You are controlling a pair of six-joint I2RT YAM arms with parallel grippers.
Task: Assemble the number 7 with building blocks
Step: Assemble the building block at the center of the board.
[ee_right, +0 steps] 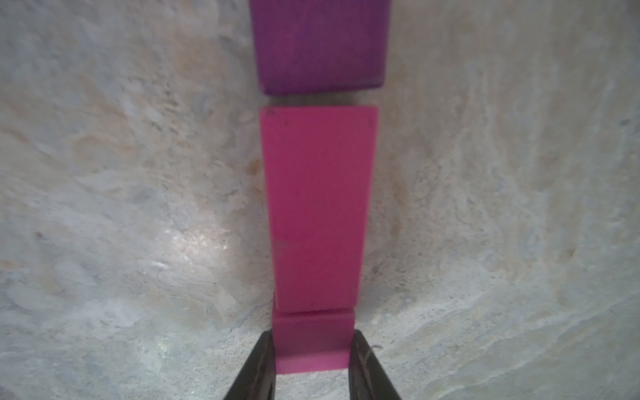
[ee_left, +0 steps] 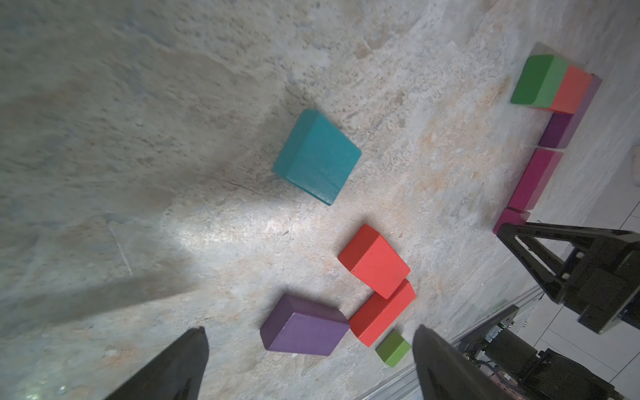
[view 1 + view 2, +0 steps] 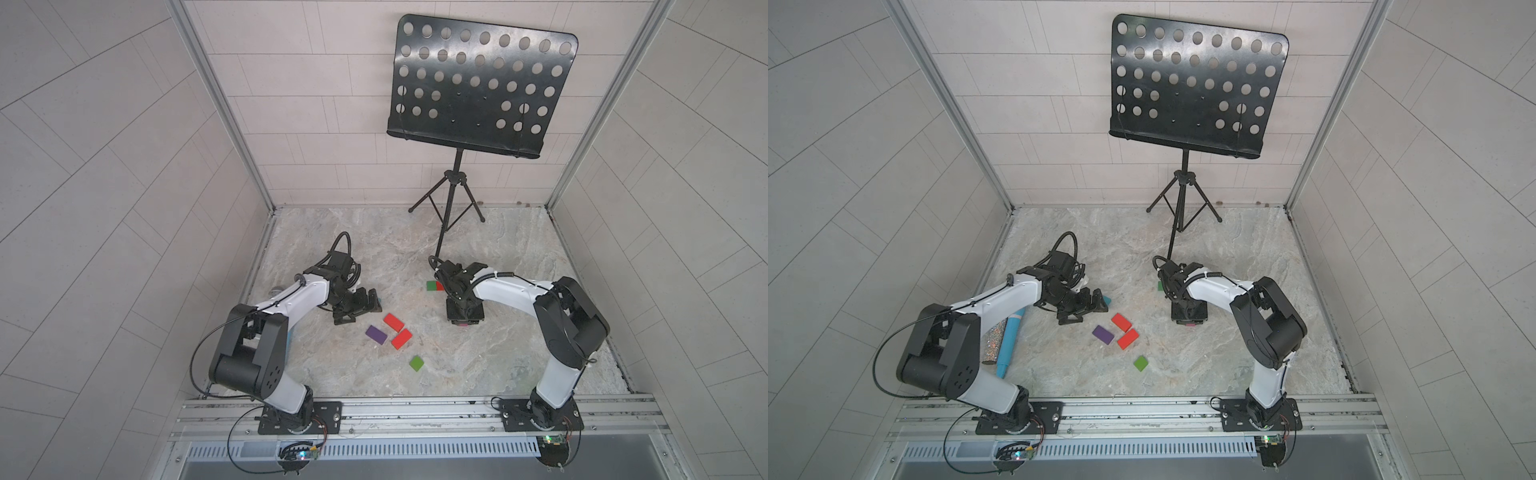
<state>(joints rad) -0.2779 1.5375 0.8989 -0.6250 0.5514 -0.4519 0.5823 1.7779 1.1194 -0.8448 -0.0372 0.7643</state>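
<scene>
Blocks (image 3: 401, 338) lie loose at lower centre in a top view, nearest the wide-open, empty left gripper (image 2: 310, 329). Beyond, the right gripper (image 1: 313, 336) pinches a magenta square (image 1: 311, 349) end-on against the number 7 (image 1: 317, 207), whose stem runs straight away.

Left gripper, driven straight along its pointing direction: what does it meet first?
Probably the loose purple block, just ahead between the fingers of the open left gripper; depth is unclear.
</scene>
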